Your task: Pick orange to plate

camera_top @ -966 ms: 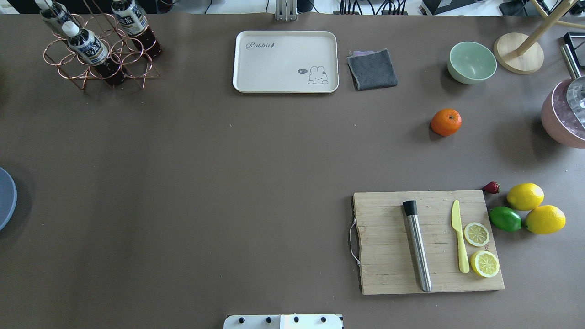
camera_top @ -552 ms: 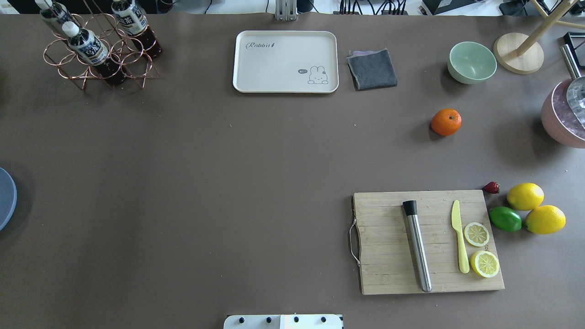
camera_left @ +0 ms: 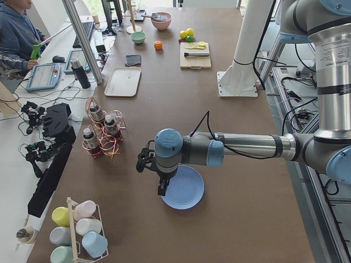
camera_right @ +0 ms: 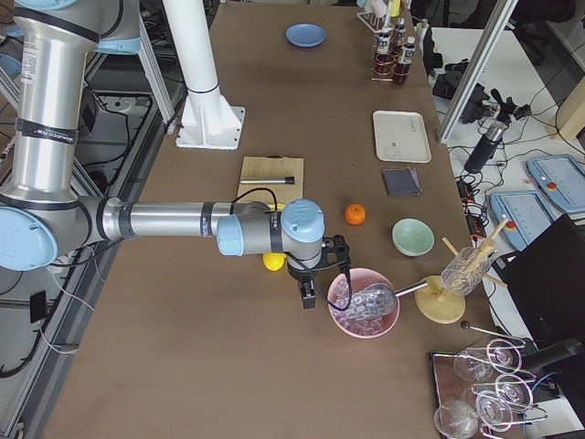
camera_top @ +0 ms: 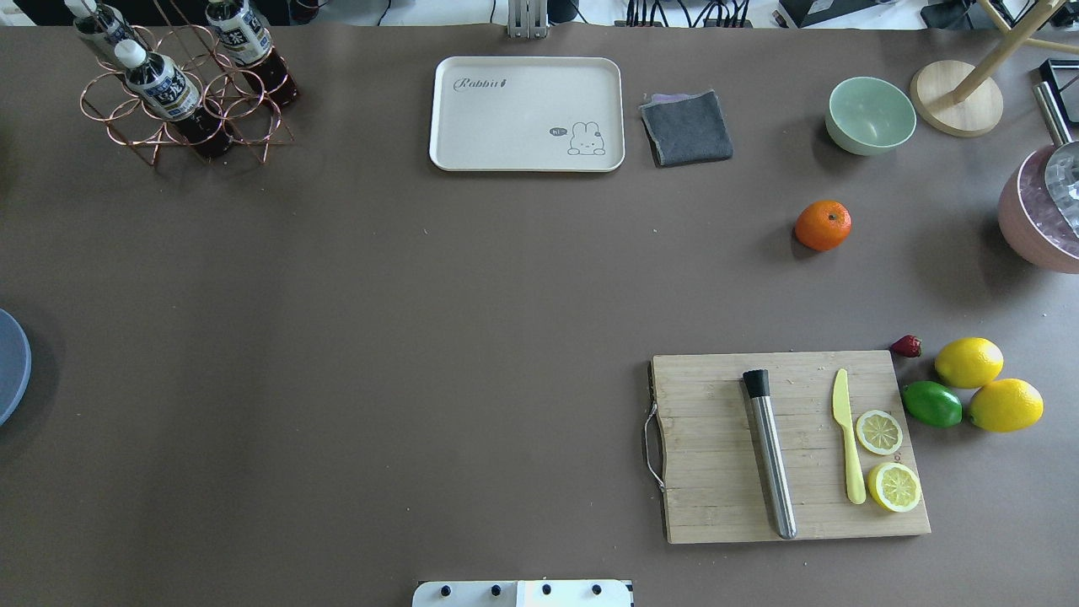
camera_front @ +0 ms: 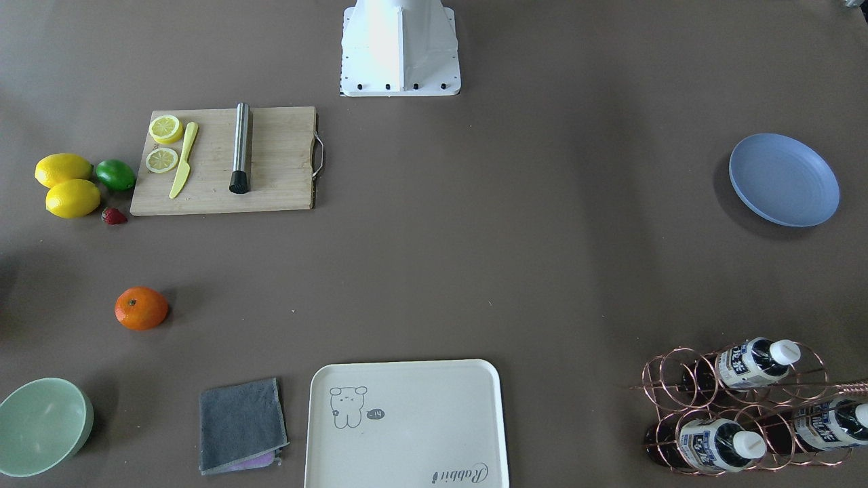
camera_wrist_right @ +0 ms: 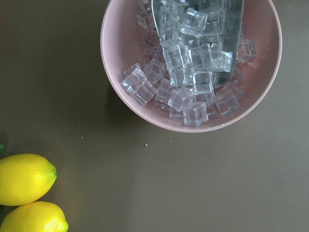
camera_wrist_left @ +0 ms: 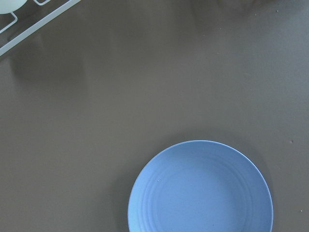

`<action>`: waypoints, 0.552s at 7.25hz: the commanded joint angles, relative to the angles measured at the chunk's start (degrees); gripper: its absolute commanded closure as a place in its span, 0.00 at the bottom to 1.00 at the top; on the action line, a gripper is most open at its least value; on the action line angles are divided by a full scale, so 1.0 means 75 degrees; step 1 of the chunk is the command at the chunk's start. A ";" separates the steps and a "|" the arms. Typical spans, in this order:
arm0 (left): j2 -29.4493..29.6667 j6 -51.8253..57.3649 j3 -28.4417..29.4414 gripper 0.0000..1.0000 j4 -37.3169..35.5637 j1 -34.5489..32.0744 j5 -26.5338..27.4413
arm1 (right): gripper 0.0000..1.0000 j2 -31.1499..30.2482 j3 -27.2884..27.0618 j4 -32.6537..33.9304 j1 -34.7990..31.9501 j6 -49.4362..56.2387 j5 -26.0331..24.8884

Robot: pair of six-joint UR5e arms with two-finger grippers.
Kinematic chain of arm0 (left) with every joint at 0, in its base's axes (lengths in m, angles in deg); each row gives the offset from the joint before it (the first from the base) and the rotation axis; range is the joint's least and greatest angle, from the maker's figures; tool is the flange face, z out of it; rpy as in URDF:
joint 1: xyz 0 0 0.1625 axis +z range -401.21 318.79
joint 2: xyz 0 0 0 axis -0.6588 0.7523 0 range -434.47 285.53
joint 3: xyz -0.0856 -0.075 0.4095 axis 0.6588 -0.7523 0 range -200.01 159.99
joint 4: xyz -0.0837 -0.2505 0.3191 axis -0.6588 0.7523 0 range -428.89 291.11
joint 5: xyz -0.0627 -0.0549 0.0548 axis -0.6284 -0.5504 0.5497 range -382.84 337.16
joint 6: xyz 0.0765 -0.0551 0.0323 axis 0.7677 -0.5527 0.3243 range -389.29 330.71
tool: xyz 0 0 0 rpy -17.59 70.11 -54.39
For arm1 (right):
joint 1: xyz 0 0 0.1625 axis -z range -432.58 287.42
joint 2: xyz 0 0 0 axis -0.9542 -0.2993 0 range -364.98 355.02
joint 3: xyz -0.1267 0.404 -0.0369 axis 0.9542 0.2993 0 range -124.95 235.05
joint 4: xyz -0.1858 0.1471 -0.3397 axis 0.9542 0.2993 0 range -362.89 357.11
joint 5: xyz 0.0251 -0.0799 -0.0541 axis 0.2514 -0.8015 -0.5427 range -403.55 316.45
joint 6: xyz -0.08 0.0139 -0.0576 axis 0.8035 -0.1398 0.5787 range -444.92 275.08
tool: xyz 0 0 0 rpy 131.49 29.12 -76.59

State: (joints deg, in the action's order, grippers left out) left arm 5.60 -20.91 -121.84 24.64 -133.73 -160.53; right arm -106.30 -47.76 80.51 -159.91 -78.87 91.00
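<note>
On the table (camera_top: 421, 337): one orange (camera_top: 823, 225), one plate (camera_front: 784, 179), two lemons (camera_top: 986, 384).

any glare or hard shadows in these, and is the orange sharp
Overhead exterior: even light, the orange is sharp, with a soft shadow on its left; the plate is cropped at the edge. Exterior front-facing: the robot base is blown out white. Right wrist-mounted: the ice cubes glint but stay in focus.

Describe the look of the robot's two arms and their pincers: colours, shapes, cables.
The left arm and right arm look alike: round silver metal tubes joined by chunky joints with pale blue caps. A thin black cable loops along each forearm to the wrist. The left pincer and right pincer are small, black and blocky.
</note>
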 commanded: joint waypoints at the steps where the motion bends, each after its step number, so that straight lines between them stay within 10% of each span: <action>1: 0.0117 -0.0016 -0.0005 0.02 0.0010 -0.0016 0.0019 | 0.00 -0.0037 0.0369 -0.1213 -0.0005 -0.0044 0.0188; 4: 0.0423 0.0054 0.0206 0.02 0.0805 -0.0016 -0.0016 | 0.00 0.0044 0.0419 -0.1287 0.0007 -0.0068 0.0388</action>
State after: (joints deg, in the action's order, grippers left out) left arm 8.30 -20.95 -120.71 28.25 -133.84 -160.30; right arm -106.16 -44.52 71.31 -159.87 -79.22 93.53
